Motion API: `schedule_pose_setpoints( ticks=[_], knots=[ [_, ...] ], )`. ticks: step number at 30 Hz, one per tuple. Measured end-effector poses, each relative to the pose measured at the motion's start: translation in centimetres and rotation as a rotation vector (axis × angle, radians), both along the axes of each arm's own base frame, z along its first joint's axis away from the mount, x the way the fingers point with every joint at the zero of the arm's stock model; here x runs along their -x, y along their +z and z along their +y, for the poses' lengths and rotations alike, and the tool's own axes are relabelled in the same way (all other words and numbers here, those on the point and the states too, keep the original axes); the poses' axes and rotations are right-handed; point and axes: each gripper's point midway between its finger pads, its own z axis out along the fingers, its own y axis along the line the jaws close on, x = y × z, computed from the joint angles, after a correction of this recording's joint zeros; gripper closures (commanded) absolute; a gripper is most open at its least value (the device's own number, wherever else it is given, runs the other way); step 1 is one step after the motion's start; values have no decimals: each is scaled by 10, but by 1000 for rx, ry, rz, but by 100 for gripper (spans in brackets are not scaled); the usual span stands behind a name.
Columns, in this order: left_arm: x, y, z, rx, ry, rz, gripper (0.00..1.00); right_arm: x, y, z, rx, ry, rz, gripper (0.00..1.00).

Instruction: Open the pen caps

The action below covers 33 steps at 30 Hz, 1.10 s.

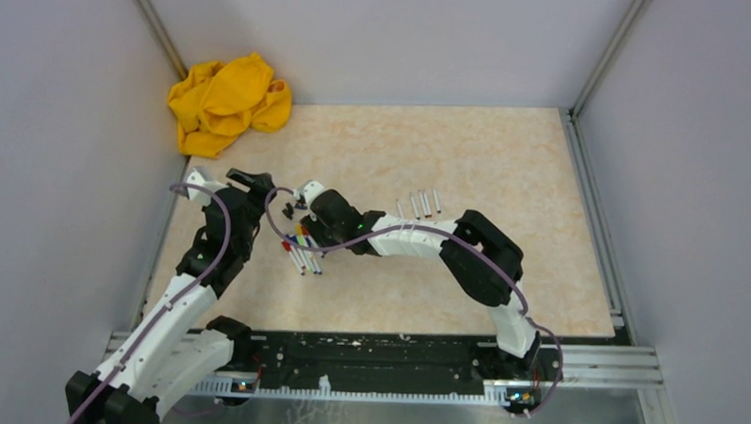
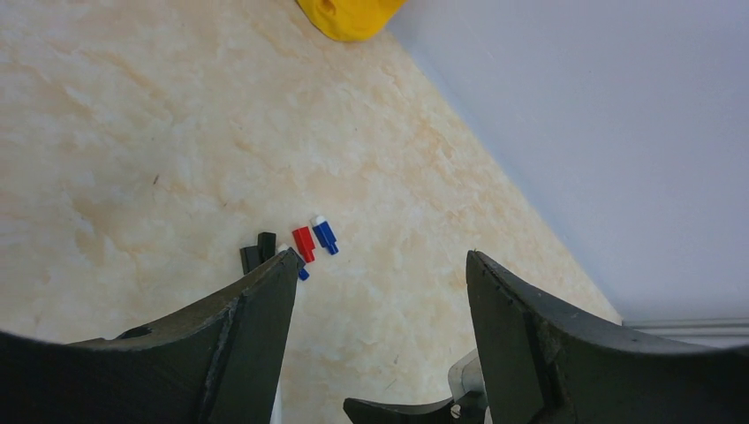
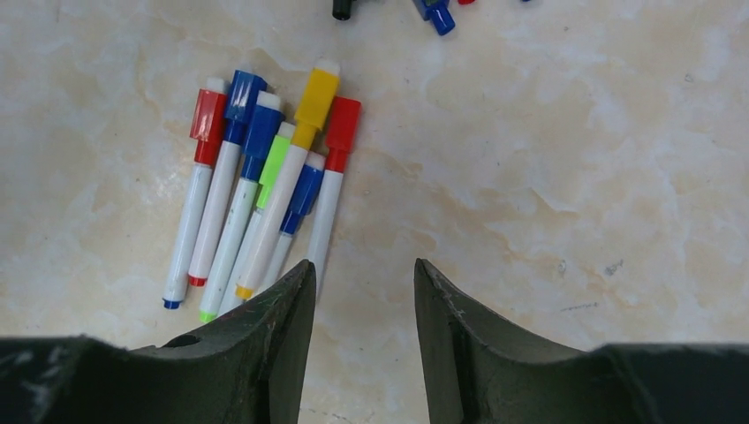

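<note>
You're partway. Loose caps lie near the left gripper, and bare markers lie well to the right. 7 markers still wear red, blue, green or yellow caps, bunched just ahead of the right gripper. Both grippers' jaws stand apart, holding nothing.

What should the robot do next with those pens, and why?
Probably nudge the right jaws sideways and down onto the nearest red-capped marker. They stand open and empty just beside it, and every marker in that bundle wears its cap.
</note>
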Motion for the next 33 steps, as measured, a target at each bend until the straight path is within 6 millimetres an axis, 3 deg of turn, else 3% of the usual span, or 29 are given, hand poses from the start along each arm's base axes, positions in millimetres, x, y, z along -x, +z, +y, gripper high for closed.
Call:
schedule_pose_setpoints(
  ticks=[18, 26, 28, 32, 33],
  knots=[
    [4, -3, 8, -4, 41, 6, 24, 0, -23, 16, 31, 2, 42, 57],
    [5, -4, 11, -5, 56, 6, 24, 3, -38, 13, 70, -5, 65, 61],
    [5, -5, 12, -7, 61, 6, 24, 4, -39, 13, 77, -7, 65, 67],
    [5, -5, 14, -7, 71, 5, 24, 3, -39, 13, 83, -19, 64, 99],
    [6, -6, 15, -8, 75, 6, 24, 3, -39, 14, 84, -20, 63, 100]
  ],
)
